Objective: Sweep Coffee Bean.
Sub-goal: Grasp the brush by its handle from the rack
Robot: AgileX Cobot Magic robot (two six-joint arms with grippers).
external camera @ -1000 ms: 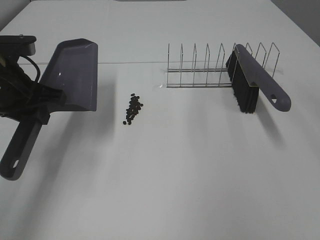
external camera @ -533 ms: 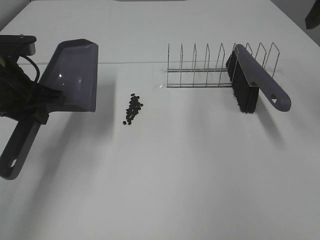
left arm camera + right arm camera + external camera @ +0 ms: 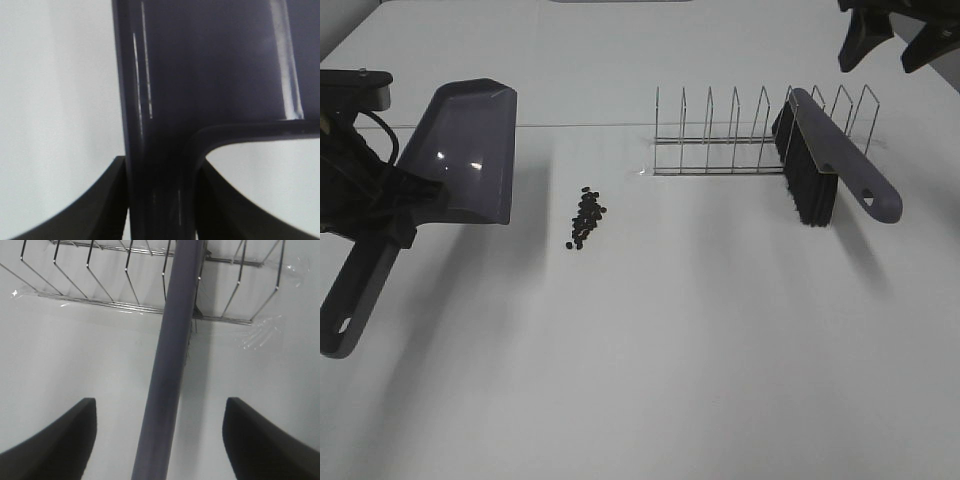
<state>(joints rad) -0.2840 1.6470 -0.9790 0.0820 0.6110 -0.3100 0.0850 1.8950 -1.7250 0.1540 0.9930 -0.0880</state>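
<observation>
Grey-purple dustpan (image 3: 460, 150) near left edge of tabletop (image 3: 700, 330), handle squeezed tight in left tool (image 3: 160, 205). Beans (image 3: 585, 218) in small dark pile on tabletop between dustpan and wire rack (image 3: 720, 135), nearer left edge than right, touching neither. Brush (image 3: 830, 160) leans on rack toward far right corner. Right tool (image 3: 885, 45) up above brush, wide open, holding nothing.

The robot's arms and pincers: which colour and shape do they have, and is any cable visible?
Nearly everything visible of them is black. The left arm is blocky, with a thin black cable looping beside it. The left pincer has broad fingers curving to narrow tips; the right pincer has similar tapered black fingers.
</observation>
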